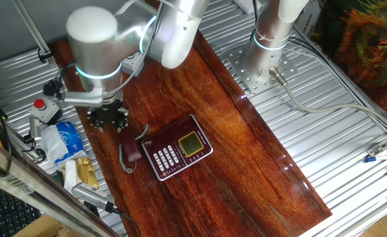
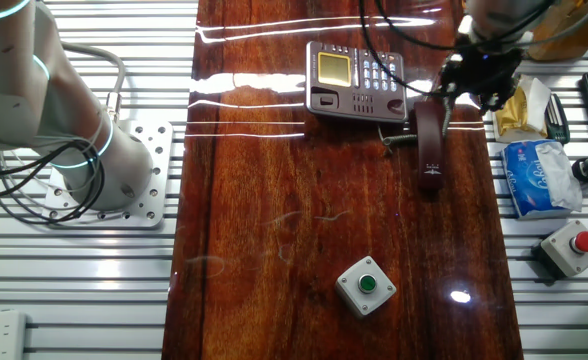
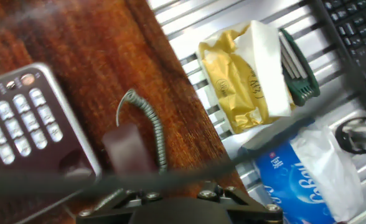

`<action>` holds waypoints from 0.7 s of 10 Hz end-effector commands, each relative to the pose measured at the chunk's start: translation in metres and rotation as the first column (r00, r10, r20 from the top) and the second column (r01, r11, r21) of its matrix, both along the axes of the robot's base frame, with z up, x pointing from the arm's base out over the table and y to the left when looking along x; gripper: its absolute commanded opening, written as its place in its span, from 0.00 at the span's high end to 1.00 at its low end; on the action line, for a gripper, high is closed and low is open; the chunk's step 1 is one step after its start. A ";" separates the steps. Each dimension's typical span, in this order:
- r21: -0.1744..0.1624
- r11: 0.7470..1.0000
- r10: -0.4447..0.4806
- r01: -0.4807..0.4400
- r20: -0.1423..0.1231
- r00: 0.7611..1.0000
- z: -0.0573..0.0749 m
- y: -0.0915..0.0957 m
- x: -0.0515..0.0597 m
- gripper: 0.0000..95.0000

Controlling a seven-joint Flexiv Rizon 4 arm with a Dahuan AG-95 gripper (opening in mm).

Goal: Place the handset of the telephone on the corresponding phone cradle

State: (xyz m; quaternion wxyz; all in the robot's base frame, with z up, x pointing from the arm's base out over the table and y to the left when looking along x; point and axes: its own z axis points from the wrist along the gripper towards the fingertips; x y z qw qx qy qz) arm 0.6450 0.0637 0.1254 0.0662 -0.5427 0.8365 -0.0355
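Dark reddish wooden table (image 1: 246, 164) fills the lower frame, carrying the maroon squarish telephone (image 1: 177, 148) at centre. Left of it, off the cradle, lies the slim maroon handset (image 1: 130, 150): rigid, light, slick plastic, best pinched mid-shaft. Just above-left hovers the black hand (image 1: 108, 118); whether its jaws are spread I cannot tell.

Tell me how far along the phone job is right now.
Nothing looks done yet: the handset lies on the wooden table beside the telephone, off the cradle. The gripper hovers near the handset's top end, holding nothing; whether its fingers are open is unclear. Left: grasp the handset, lift it, and set it onto the cradle.
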 end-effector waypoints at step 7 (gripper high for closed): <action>0.017 0.988 0.157 -0.156 -0.054 0.986 -0.013 0.017 -0.027 0.60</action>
